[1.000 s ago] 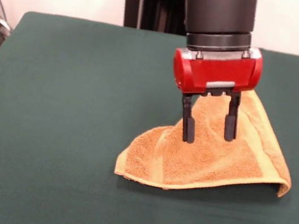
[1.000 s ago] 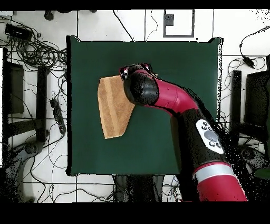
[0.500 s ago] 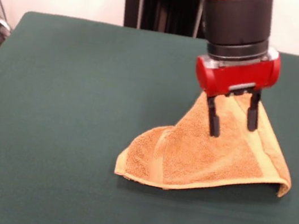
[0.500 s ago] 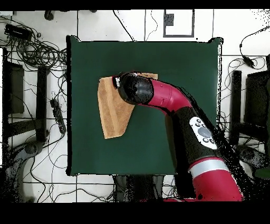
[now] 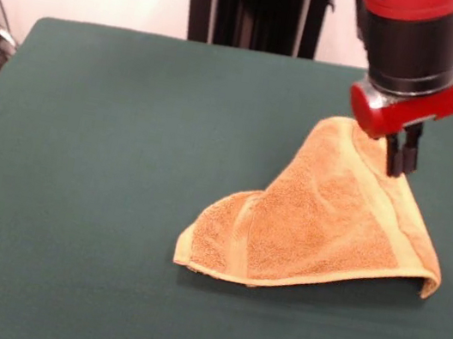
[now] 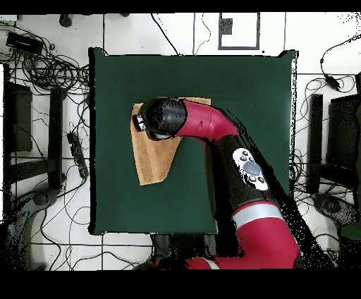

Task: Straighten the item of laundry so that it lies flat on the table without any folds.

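Green table | towel folded to a wedge, long axis near-left to far-right, apex far | gripper over right hem, fingers near-together, grip unclear

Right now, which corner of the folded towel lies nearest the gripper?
The towel's front right corner: the gripper hangs near it, while the other corners lie well away.
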